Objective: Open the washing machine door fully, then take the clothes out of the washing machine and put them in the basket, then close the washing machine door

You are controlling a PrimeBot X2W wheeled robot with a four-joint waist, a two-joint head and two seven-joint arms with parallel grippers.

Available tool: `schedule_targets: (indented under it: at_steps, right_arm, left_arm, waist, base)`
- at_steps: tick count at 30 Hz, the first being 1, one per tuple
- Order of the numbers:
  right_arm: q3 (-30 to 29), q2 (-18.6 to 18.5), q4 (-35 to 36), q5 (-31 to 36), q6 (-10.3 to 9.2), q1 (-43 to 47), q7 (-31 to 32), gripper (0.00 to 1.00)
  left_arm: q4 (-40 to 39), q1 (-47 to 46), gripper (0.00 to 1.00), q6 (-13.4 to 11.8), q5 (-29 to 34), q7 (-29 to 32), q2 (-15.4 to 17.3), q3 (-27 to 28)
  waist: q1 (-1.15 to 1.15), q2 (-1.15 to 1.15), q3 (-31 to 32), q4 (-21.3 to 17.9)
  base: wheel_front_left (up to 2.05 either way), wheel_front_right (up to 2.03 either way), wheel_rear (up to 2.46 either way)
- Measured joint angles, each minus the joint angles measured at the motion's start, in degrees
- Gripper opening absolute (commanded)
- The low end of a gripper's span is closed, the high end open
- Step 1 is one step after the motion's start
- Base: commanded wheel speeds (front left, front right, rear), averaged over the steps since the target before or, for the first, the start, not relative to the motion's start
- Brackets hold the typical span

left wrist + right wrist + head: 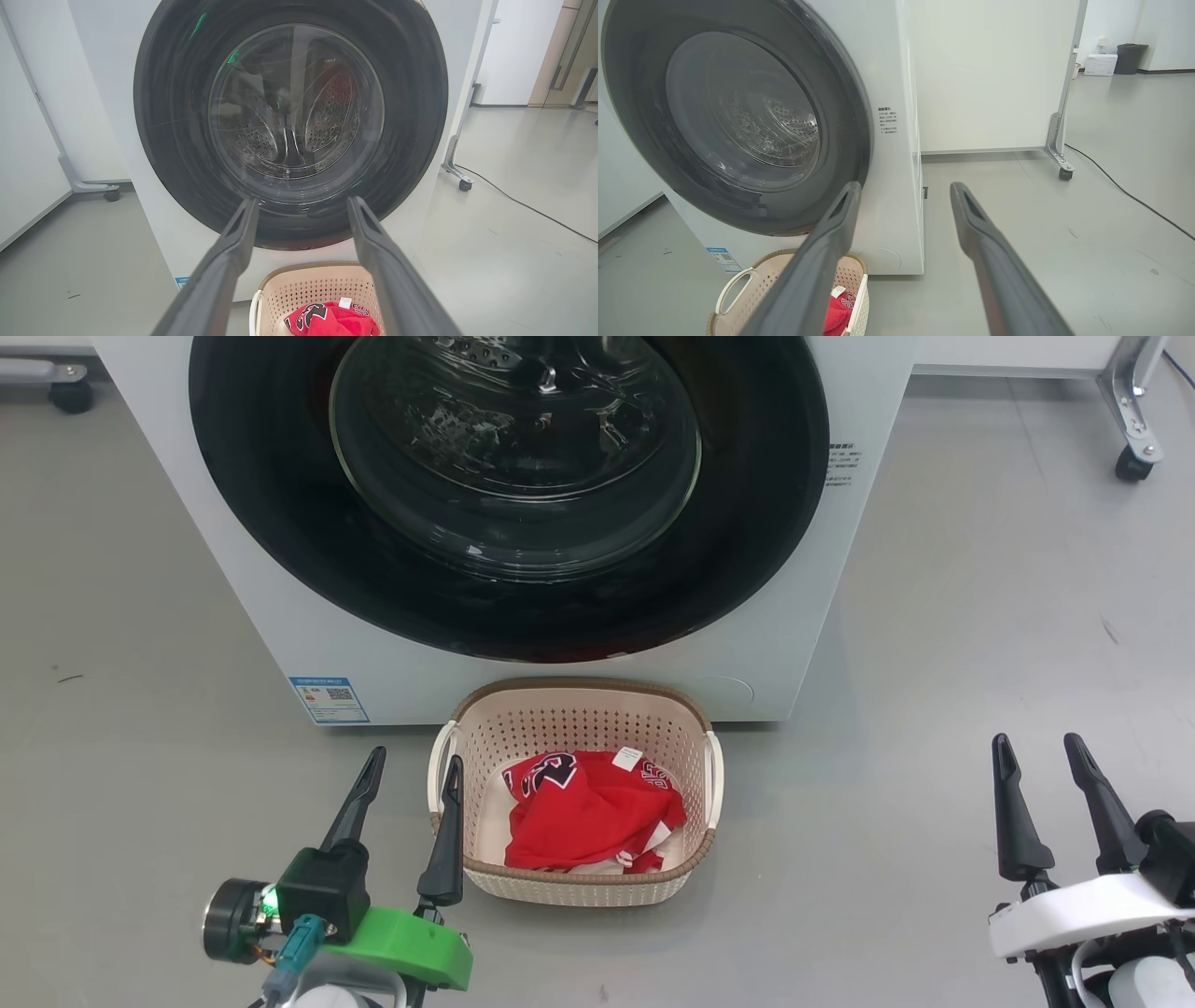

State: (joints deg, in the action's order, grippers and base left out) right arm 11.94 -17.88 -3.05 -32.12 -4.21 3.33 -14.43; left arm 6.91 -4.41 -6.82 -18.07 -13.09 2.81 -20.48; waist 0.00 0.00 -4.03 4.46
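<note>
Watching the left claw (pixel 416 758): its inner finger stands just beside the basket (pixel 569 687), so a sideways swing could shove or tip it.
Door risk: the door (pixel 280 523) looks shut against the washing machine (pixel 794 663), but the latch is unseen and it might not hold.
Left claw pose: released, empty, fingers pointing toward the machine.
Right claw (pixel 1036 742) pose: released, empty, low, well apart from the basket.
Clothes (pixel 588 812): a red heap inside the basket.
</note>
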Motion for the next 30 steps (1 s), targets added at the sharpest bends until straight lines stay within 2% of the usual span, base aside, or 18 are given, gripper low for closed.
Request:
schedule_targets:
  at_steps: [20, 21, 30]
  right_arm:
    - [-0.4, 0.03, 1.88, 0.53, -0.01, 1.95, 0.0, 1.0]
    - [-0.31, 0.19, 1.52, 0.49, 0.03, 1.95, 0.01, 0.0]
    - [0.76, 3.38, -1.41, -0.89, 0.14, 3.2, 0.29, 0.0]
  left_arm:
    - [-0.49, 0.0, 1.0, 0.0, 0.01, 0.16, 0.0, -0.18]
    - [-0.05, 0.02, 0.0, 0.0, 0.0, 0.16, -0.05, -0.21]
    - [2.71, 2.88, 0.0, 0.08, -1.54, 0.16, -0.13, -0.62]
  waist:
    - [0.0, 0.0, -0.73, 0.16]
    - [0.0, 0.0, -0.74, 0.17]
    - [0.0, 0.0, -0.74, 0.1]
  base:
    - [0.0, 0.0, 0.0]
    - [0.0, 0.0, 0.0]
    - [0.0, 0.0, 0.0]
